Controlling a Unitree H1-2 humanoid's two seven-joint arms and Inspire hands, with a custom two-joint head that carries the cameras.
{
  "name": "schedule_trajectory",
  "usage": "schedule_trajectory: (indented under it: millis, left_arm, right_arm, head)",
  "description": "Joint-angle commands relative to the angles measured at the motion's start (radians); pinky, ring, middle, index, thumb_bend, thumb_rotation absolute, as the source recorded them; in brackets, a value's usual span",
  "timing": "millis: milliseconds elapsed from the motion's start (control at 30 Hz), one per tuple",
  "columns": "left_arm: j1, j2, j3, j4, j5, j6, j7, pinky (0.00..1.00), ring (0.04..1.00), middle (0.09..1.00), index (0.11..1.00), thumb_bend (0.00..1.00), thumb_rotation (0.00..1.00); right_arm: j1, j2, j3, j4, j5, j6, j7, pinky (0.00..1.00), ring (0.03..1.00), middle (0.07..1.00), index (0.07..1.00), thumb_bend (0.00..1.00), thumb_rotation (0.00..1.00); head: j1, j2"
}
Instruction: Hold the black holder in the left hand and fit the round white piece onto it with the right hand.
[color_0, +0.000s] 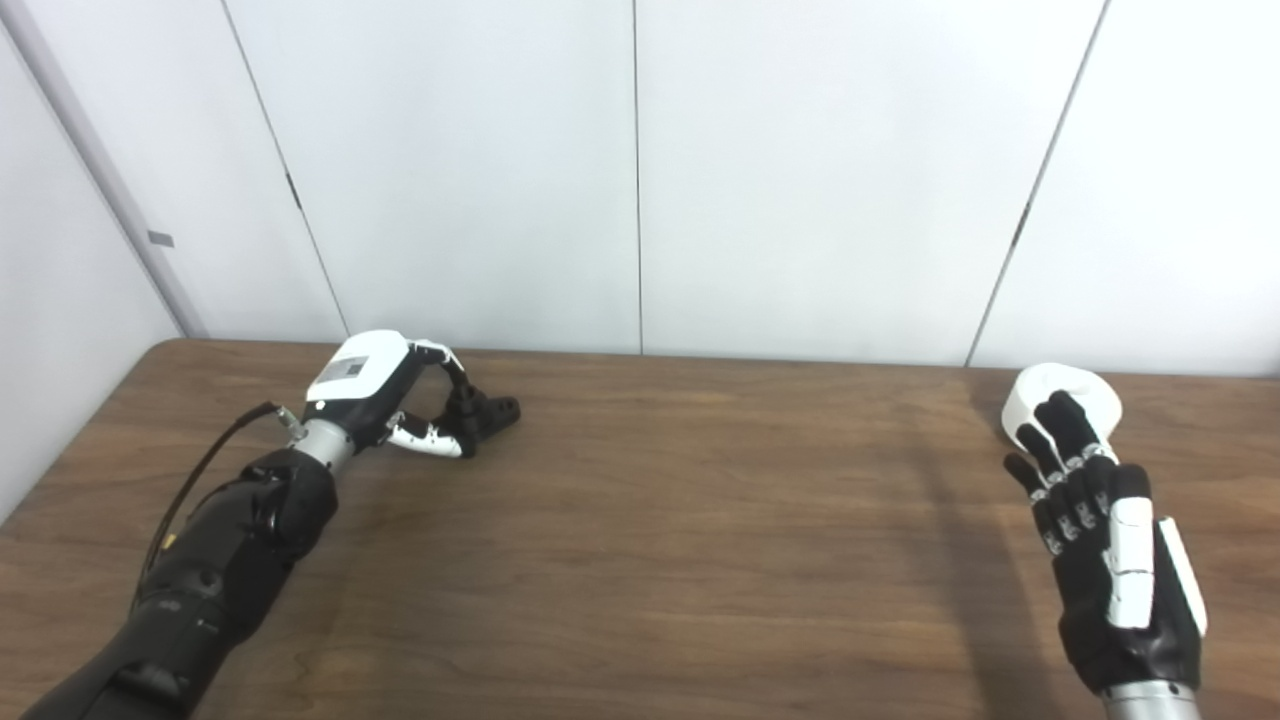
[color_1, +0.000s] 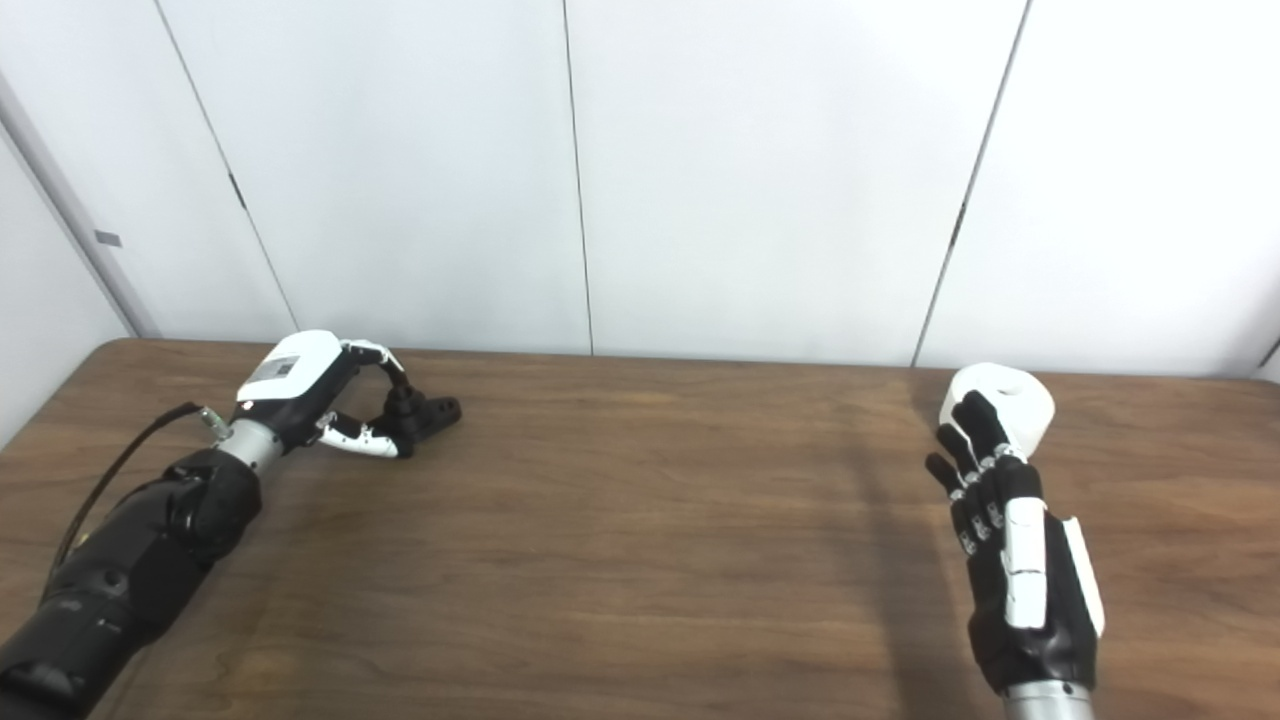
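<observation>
The black holder (color_0: 492, 411) lies on the brown table (color_0: 640, 520) at the far left. My left hand (color_0: 395, 400) arches over it, fingers curled down onto its near end and the thumb underneath, so the hand is closed around it. The round white piece (color_0: 1088, 392) stands at the far right of the table. My right hand (color_0: 1110, 545) is just in front of it, open, with its fingers stretched out and apart. Its fingertips (color_0: 1058, 418) overlap the near side of the white piece; I cannot tell whether they touch. The holder (color_1: 432, 410) and the white piece (color_1: 1018, 398) are far apart.
White wall panels (color_0: 640, 180) rise right behind the table's far edge. A cable (color_0: 215, 450) runs along my left forearm. The wide wooden stretch between the two hands holds nothing else.
</observation>
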Motion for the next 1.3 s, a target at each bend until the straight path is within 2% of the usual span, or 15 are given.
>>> schedule_trajectory:
  millis: [0,767,1267]
  left_arm:
    - [-0.048,0.015,-0.004,-0.006,0.019,-0.013,0.034,0.73,0.798,0.732,0.489,0.54,0.06]
    - [-0.022,-0.004,-0.006,-0.060,0.016,-0.026,0.028,0.73,0.793,0.716,0.485,0.52,0.05]
    - [-0.011,-0.014,-0.014,-0.066,0.028,-0.033,0.041,0.72,0.784,0.714,0.485,0.52,0.05]
  right_arm:
    - [-0.025,-0.008,-0.007,-0.041,0.004,-0.023,0.003,0.90,0.933,0.947,0.921,0.48,0.95]
    - [-0.032,-0.008,-0.006,-0.051,0.000,-0.015,-0.001,0.88,0.921,0.932,0.905,0.47,0.92]
    - [-0.036,-0.014,-0.005,-0.048,0.000,-0.020,0.006,0.89,0.928,0.941,0.916,0.47,0.94]
  head:
    - [0.000,0.005]
    - [0.003,0.016]
    - [0.004,0.023]
